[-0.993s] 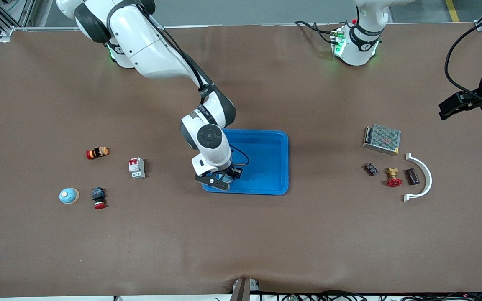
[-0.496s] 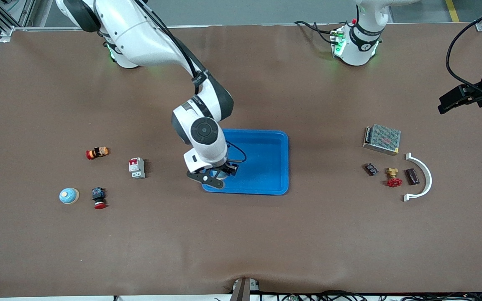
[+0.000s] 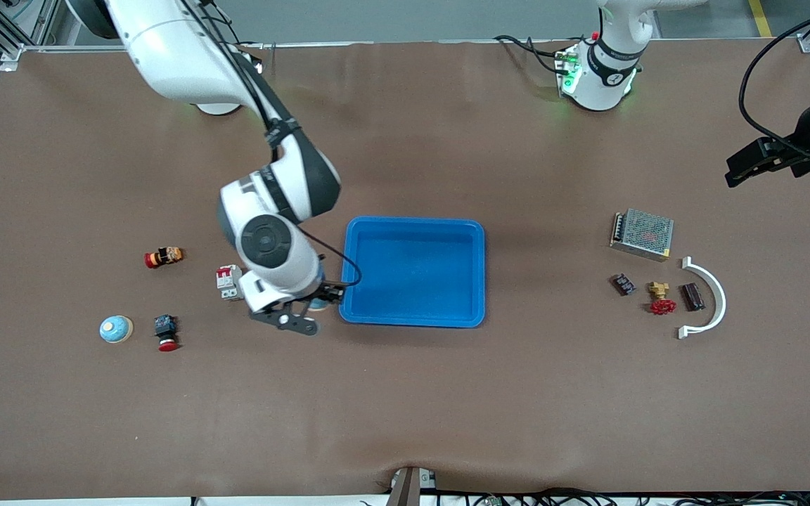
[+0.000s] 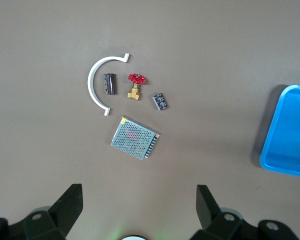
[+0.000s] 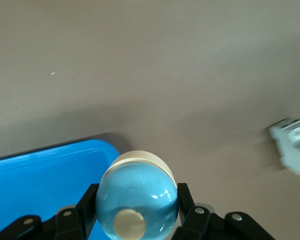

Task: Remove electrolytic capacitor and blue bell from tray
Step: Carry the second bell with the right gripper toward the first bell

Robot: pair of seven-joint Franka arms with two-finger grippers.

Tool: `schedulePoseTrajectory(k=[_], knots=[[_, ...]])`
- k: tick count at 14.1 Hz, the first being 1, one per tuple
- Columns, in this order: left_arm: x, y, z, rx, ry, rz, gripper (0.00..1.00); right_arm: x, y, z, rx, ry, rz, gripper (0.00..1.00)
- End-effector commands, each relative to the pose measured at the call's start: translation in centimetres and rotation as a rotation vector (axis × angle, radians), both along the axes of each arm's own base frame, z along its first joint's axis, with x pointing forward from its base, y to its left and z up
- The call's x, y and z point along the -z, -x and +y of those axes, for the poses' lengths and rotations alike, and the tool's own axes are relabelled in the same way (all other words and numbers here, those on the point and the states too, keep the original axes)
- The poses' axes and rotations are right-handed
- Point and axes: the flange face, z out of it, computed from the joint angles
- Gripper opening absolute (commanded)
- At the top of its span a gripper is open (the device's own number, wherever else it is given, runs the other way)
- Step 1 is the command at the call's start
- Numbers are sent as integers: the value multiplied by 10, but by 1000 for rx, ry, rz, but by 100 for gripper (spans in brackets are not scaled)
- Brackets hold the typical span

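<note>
- Clamped around a glossy light-blue dome bell with a cream base, my right gripper hangs over the table just beside the blue plastic tray, toward the right arm's end.
- My left gripper waits with fingers spread, high above the perforated metal power-supply box.
- I see a small dark cylindrical capacitor lying inside a white plastic arc.

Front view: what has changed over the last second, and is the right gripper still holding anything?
The right gripper, shut on a blue bell, swung from over the blue tray out to the table beside it, toward the circuit breaker. The left gripper stayed nearly still, open, waiting above the table's edge. Tray and other parts stayed put.
</note>
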Motion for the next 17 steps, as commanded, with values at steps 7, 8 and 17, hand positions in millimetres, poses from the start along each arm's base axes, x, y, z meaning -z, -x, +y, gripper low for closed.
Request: schedulePoseTrajectory(k=[7,8,17], knots=[[-6,15,-3,18,14,12,100,-59,-27,-150,-273,-38,58,54],[-6,15,-3,20,14,12,100,-55,-27,-164,-291,-41,74,54],[-9,19,-1,15,12,15,100,-20,6,-262,-420,-43,62,54]])
